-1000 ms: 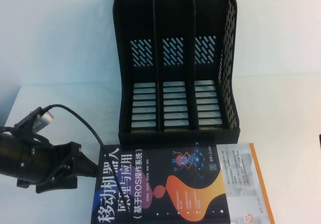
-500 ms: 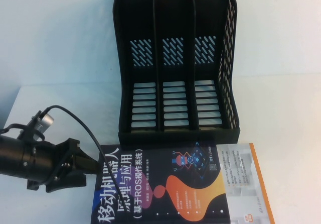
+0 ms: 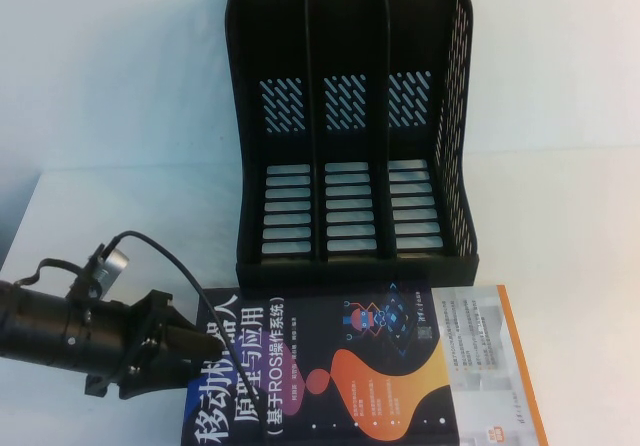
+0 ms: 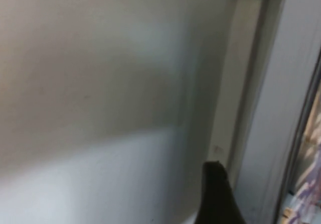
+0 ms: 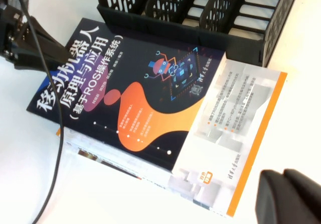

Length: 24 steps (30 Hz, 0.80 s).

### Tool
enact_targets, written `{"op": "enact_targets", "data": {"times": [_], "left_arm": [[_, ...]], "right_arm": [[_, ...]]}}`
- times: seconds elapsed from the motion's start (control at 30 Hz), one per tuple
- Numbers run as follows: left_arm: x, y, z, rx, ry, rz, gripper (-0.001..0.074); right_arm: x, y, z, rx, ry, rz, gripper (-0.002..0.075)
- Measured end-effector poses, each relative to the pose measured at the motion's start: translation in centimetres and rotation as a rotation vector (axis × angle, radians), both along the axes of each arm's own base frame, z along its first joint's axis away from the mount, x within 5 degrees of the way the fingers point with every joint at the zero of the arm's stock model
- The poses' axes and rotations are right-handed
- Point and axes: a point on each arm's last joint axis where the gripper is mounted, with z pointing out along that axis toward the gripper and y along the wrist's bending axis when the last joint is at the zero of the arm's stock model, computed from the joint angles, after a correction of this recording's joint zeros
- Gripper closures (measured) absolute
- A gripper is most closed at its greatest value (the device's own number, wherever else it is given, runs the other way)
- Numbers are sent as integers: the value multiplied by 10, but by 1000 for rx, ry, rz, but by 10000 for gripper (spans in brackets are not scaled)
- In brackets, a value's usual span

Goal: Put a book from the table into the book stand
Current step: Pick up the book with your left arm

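The dark navy book [image 3: 330,366] with a white Chinese title and orange blobs lies flat on the white table [image 3: 120,116], just in front of the black book stand [image 3: 350,136]. The stand's three slots are empty. My left gripper [image 3: 195,351] lies low at the book's left edge, overlapping its title corner; it also shows in the right wrist view [image 5: 47,45]. The book [image 5: 125,83] rests on another book. My right gripper [image 5: 291,199] is shut and empty, above bare table to the right of the books; it is outside the high view.
A white book with an orange border [image 3: 490,366] lies under the dark book and sticks out to its right. The left arm's black cable [image 3: 170,256] loops over the table toward the dark book's corner. The left wrist view shows mostly blurred pale surfaces.
My left arm has moved toward the near edge of the table and to the right, and its gripper now reaches onto the dark book's left edge. The books and stand have not moved.
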Motion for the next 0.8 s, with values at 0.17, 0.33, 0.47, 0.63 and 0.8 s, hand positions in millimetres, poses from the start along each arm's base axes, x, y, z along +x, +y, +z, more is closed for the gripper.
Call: {"op": "enact_targets", "data": {"times": [0.17, 0.33, 0.47, 0.63, 0.8], "left_arm": [[2, -4, -4, -78, -27, -26, 338], [4, -5, -9, -106, -25, -26, 351], [4, -5, -14, -109, -15, -26, 426], [5, -6, -18, -125, -8, -28, 531], [6, -7, -21, -148, -20, -39, 573]], "right_arm": [[0, 0, 0, 1, -2, -1, 727], [1, 0, 1, 4, -14, -7, 727], [1, 0, 1, 5, -16, -8, 727], [2, 0, 1, 5, -18, -11, 727], [2, 0, 1, 6, -22, -12, 727]]}}
